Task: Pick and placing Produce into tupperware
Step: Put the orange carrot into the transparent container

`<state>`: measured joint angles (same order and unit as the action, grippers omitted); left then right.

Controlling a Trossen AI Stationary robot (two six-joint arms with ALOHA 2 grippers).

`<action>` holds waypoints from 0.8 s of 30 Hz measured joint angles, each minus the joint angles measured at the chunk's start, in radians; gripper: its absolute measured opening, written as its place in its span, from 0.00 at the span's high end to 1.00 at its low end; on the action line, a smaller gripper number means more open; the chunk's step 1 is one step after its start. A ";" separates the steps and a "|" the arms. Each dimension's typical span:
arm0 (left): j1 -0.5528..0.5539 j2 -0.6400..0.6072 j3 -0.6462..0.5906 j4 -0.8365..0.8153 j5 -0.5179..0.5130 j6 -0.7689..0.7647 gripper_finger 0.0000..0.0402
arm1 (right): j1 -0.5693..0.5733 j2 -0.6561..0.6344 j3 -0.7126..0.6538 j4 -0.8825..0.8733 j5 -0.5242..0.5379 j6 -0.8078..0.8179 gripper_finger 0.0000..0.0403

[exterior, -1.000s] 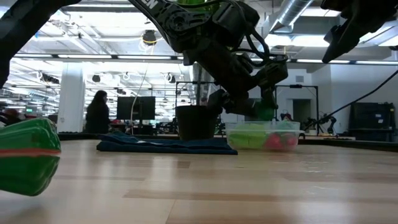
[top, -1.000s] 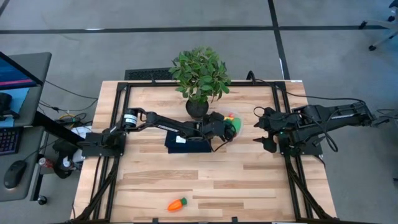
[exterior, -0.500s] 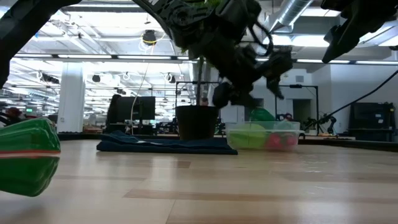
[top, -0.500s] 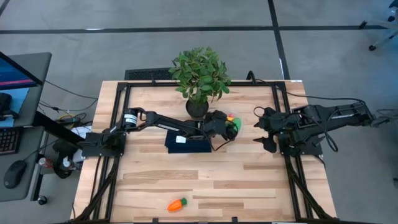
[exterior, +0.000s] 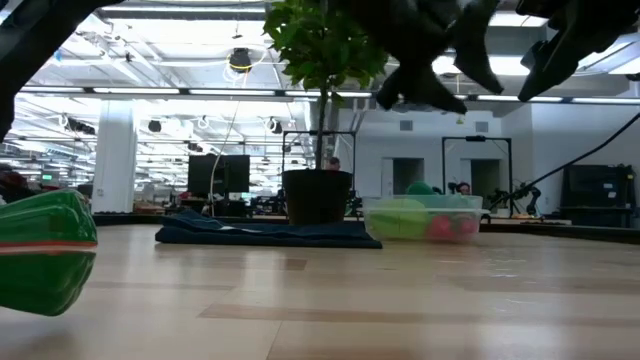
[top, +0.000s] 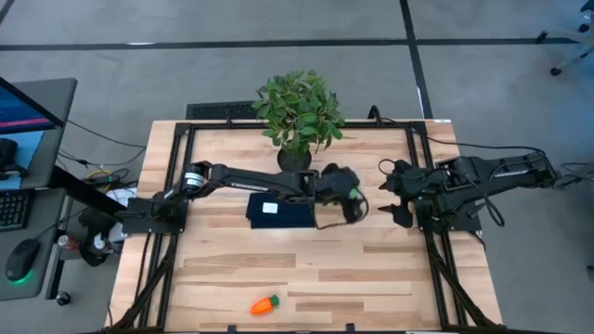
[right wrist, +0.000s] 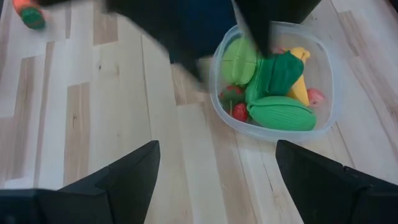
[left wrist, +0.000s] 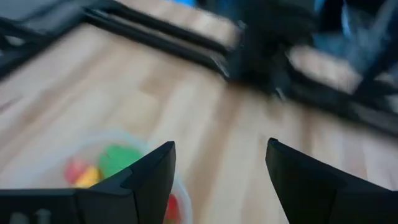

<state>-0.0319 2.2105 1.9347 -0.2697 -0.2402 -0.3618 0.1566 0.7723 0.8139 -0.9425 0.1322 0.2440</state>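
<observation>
My left tool hangs open and empty above the bowl, so I should lift clear, then swing near-left to the carrot, approaching low.

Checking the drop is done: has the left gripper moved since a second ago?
Yes. In the low view the left gripper has risen, now well above the container; in the high view it has shifted slightly away from the plant.
</observation>
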 joint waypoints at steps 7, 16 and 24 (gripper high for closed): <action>-0.090 0.000 0.170 -0.488 -0.019 0.135 0.41 | 0.000 0.000 0.000 -0.015 0.000 -0.008 0.22; -0.210 -0.001 0.195 -0.838 -0.162 0.000 0.41 | -0.002 0.000 0.000 -0.014 0.033 -0.044 0.22; -0.316 -0.013 0.195 -1.068 -0.320 -0.263 0.41 | -0.002 0.000 0.000 0.004 0.060 -0.072 0.22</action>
<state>-0.3480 2.1975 2.1299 -1.3379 -0.5597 -0.6252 0.1547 0.7719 0.8139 -0.9381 0.1919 0.1723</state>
